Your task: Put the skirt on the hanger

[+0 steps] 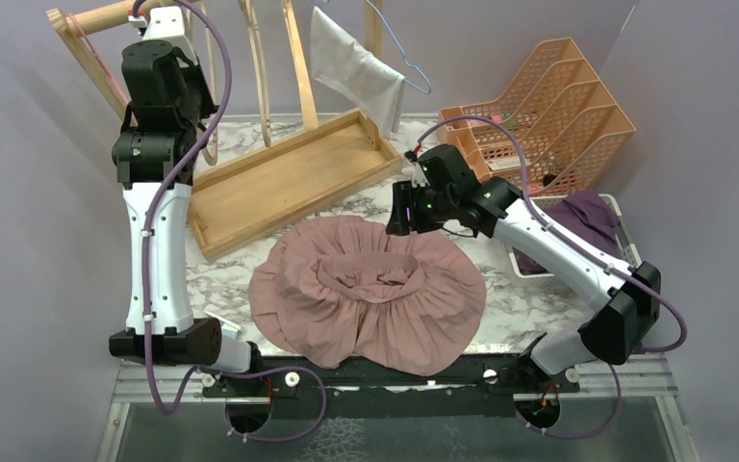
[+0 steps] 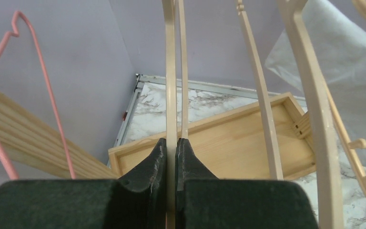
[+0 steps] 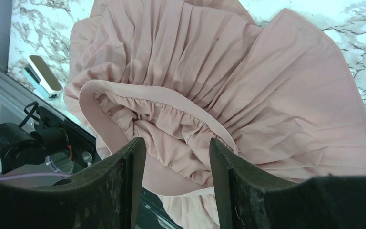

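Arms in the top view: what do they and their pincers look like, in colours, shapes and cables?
The left arm and right arm have white shells between black joint housings. A purple cable runs along each one. The left pincer and right pincer each have two matte black, wedge-shaped fingers, slightly scuffed.

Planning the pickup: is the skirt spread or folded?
Spread: the skirt lies fanned in a rough circle on the table, waistband open.

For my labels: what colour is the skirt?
The skirt is dusty pink; clearest in top external view.
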{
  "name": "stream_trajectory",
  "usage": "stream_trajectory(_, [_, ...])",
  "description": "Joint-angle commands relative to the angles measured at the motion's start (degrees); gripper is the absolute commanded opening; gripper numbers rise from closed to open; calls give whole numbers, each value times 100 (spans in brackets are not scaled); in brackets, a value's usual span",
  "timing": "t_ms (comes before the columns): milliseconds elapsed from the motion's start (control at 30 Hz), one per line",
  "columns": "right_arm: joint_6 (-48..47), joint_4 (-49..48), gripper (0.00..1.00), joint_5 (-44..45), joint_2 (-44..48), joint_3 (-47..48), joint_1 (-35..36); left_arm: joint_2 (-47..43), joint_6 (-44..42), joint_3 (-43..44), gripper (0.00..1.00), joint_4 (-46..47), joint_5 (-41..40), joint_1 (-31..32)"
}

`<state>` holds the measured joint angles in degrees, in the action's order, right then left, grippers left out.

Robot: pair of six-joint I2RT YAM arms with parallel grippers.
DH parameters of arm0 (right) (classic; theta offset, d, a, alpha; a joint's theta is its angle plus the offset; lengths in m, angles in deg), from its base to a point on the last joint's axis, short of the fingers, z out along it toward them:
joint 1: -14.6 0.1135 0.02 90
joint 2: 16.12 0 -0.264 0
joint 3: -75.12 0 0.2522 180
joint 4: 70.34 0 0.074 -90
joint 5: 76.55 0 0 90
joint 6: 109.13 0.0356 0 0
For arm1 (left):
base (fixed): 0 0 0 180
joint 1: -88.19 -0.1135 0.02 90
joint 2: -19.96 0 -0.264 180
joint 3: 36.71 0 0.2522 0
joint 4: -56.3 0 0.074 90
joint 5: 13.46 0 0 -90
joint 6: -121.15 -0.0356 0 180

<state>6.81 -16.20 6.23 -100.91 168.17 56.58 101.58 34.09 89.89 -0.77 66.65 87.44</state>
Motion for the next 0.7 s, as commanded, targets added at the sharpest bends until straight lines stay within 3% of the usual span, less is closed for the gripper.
stream_trajectory(0, [113, 11, 56, 146, 236, -59, -15, -237, 93, 468, 0, -49, 154, -16])
stream_trajectory(233, [181, 39, 56, 97, 295, 42, -14, -652, 25, 458, 0, -443, 196, -14])
stream_trajectory(500, [125, 194, 56, 0, 433, 236, -15, -1303, -35, -213, 0, -647, 534, 222])
stream_trajectory(667, [-348, 67, 57, -261, 668, 394, -14, -1604, -170, 126, 0, -662, 832, 234])
